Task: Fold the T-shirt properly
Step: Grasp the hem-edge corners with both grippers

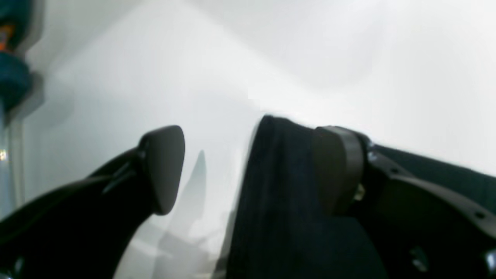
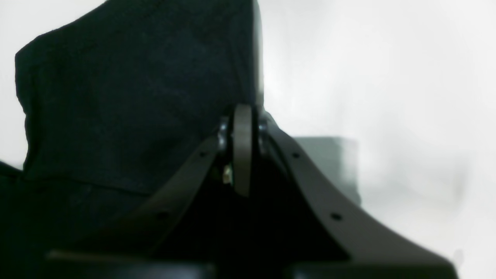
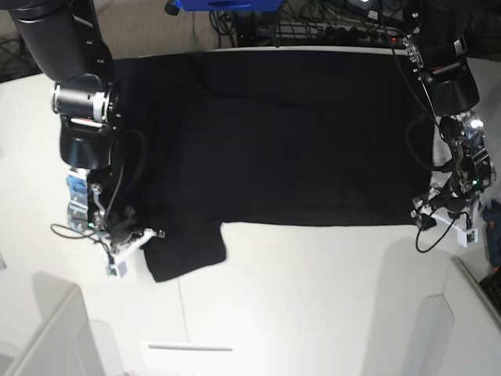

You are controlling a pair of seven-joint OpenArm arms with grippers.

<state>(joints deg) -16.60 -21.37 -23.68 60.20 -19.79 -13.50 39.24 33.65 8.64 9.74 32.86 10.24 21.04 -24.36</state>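
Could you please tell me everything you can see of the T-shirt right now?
The T-shirt is a large, plain black cloth garment lying spread flat on the white table, its far edge at the table's far edge. No print shows. One short sleeve juts toward the near side beside the right gripper, which is shut on a fold of the fabric. At the opposite side, the left gripper is open, with dark cloth lying below one finger.

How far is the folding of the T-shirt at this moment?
Done: the T-shirt lies spread flat on the table, plain side up. In hand: the right gripper is shut on the shoulder edge by a sleeve; the left gripper stands open at the other edge. Left: no fold shows yet.
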